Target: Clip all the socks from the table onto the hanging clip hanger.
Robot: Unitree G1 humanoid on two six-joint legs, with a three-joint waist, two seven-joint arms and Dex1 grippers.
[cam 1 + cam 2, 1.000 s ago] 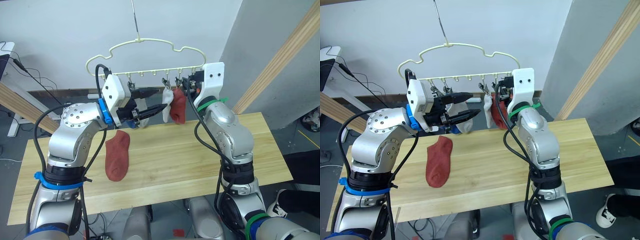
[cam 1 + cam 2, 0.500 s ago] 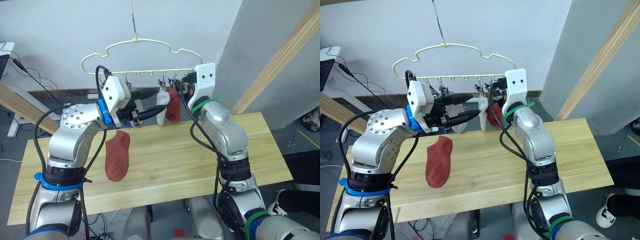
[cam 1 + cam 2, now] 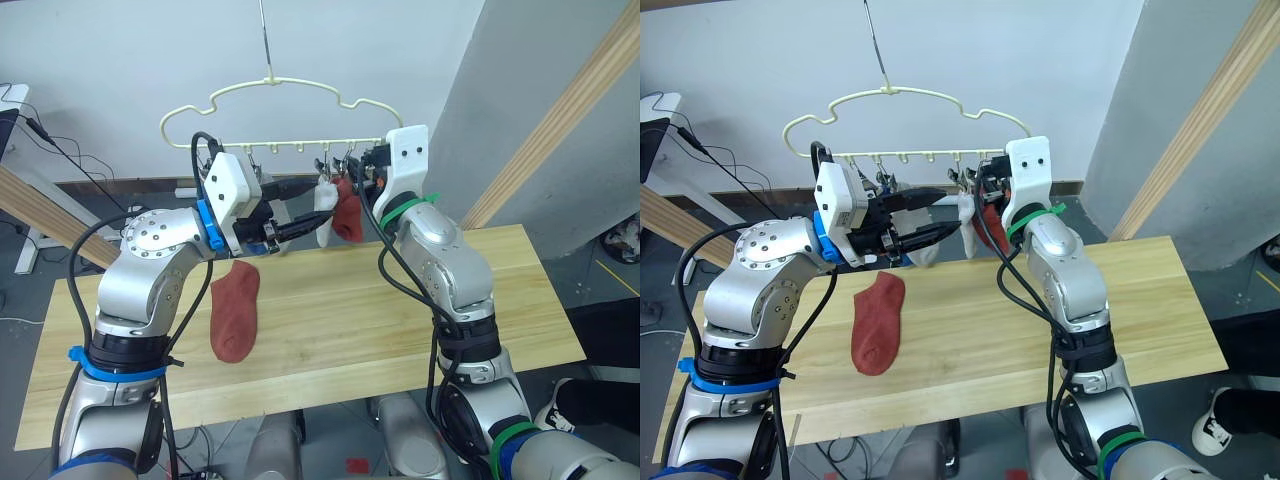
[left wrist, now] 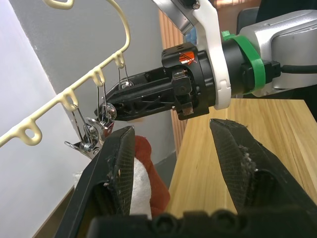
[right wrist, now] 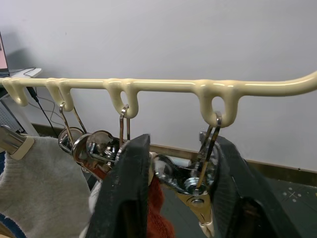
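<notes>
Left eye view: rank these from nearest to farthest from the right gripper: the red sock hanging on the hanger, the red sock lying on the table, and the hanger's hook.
1. Hanging red sock, just below the right gripper, on its left.
2. Hanger's hook, up and to the left.
3. Red sock on the table, low on the left, under the left arm.

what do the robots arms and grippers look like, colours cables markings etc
Both arms are silver metal with black cables looped alongside. The left gripper and the right gripper have black fingers on white wrist housings. Blue bands mark the left arm, green bands the right.
</notes>
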